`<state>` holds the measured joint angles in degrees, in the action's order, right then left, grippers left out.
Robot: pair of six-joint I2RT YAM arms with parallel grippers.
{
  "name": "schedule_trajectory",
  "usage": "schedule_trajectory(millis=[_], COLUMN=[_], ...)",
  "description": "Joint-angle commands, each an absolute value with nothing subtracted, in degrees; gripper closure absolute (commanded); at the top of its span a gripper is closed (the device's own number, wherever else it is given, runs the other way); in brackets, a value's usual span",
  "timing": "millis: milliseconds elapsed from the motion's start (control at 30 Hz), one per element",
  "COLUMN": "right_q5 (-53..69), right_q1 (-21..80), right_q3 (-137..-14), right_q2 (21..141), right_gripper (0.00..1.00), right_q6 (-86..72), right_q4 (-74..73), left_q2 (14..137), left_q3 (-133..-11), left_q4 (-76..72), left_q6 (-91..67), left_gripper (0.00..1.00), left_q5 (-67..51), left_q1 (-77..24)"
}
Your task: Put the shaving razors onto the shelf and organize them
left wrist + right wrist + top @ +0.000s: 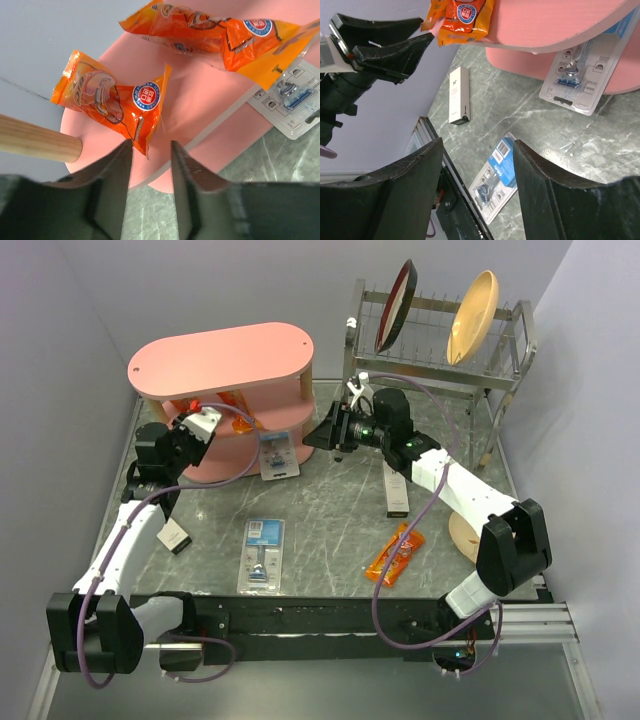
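- Pink shelf [225, 355] stood at the far left of the tabletop [330, 510].
- One razor pack [279, 455] lay on the shelf's lowest board, its bottom end sticking out over the front edge.
- I saw the second razor pack [262, 555] lying flat nearer the arms, well apart from the shelf.
- My left gripper [213, 422] hovered at a middle board, fingers apart and empty, with an orange snack packet [112, 100] just beyond the tips.
- My right gripper [318, 432] hung just right of the pack on the shelf, fingers spread, holding nothing.
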<state>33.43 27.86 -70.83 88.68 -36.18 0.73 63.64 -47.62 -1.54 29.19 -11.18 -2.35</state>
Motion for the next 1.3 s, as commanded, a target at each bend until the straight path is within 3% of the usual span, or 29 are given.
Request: schedule_trajectory(millis=[0,233,433,533,600,633,733,1267], right_q5=[33.3,33.4,33.2,33.2,33.3,33.3,33.3,33.0], right_q1=[27.5,27.5,27.5,27.6,27.6,27.5,27.6,27.0], right_q3=[-71.2,-71.1,-70.8,-70.7,-70.8,-70.6,-70.5,-70.1], right_q2=[89.1,89.1,89.2,89.4,89.5,89.6,89.6,90.2], right_gripper=[0.35,0.35,0.35,0.35,0.35,0.35,0.35,0.35], right_q6=[-37.1,-37.7,-38.1,-38.3,-38.4,-38.5,-38.7,-39.0], right_q4=[4.2,4.6,4.8,5.0,5.1,5.2,5.4,5.6], left_q2=[63.2,64.8,64.7,63.8,63.4,63.2,62.2,67.1], left_q3=[-50.4,-51.7,-52.0,-51.7,-51.8,-51.9,-51.7,-54.4], left_q4=[-1.3,-0.9,1.8,2.7,2.8,2.9,3.0,0.4], left_q6=[30.0,28.7,30.1,30.5,29.6,28.8,28.7,26.7], left_gripper=[0.64,0.73,0.92,0.96,0.90,0.73,0.61,0.57], left_q5=[-10.5,-10.1,-12.0,-13.0,-12.7,-12.7,-12.9,-14.3], left_q1=[-2.5,-2.5,-2.5,-2.4,-2.3,-2.3,-2.3,-3.5])
